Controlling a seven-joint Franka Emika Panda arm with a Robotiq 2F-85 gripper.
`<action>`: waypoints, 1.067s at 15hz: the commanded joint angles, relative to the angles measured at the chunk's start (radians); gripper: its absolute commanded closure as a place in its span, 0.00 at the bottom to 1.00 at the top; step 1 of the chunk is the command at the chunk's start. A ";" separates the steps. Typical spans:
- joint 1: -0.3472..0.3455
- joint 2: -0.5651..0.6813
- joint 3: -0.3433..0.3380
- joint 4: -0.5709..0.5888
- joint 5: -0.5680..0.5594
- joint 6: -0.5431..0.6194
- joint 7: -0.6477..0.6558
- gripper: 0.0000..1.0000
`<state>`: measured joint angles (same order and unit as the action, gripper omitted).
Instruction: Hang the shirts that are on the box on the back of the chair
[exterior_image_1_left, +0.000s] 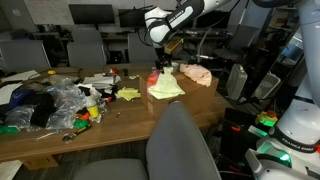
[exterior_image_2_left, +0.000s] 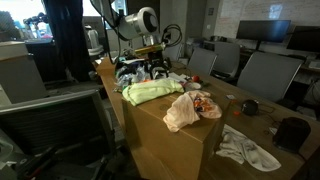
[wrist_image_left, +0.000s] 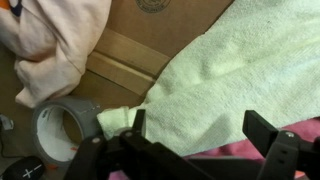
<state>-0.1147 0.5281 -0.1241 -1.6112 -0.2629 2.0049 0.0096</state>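
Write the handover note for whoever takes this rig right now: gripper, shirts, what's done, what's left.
Gripper: open, empty, poised over the edge of the yellow-green shirt.
Shirts: the yellow-green shirt and the pink shirt both lie on the cardboard box. A tape roll sits by the yellow-green shirt's edge.
Chair: its back is bare.
Done: nothing hung yet.
Left: grasp each shirt and drape it over the chair back.

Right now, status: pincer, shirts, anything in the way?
Pincer open, over the yellow-green shirt. Pink shirt beside it, both on the box, none hung. Tape roll by the yellow-green shirt's edge.
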 joint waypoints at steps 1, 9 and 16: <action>-0.024 0.014 0.012 -0.012 0.064 0.037 -0.022 0.00; -0.024 0.039 0.009 -0.022 0.090 0.158 -0.039 0.00; -0.019 0.051 -0.008 -0.084 0.067 0.238 -0.030 0.00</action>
<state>-0.1382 0.5789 -0.1208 -1.6690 -0.1831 2.2019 -0.0164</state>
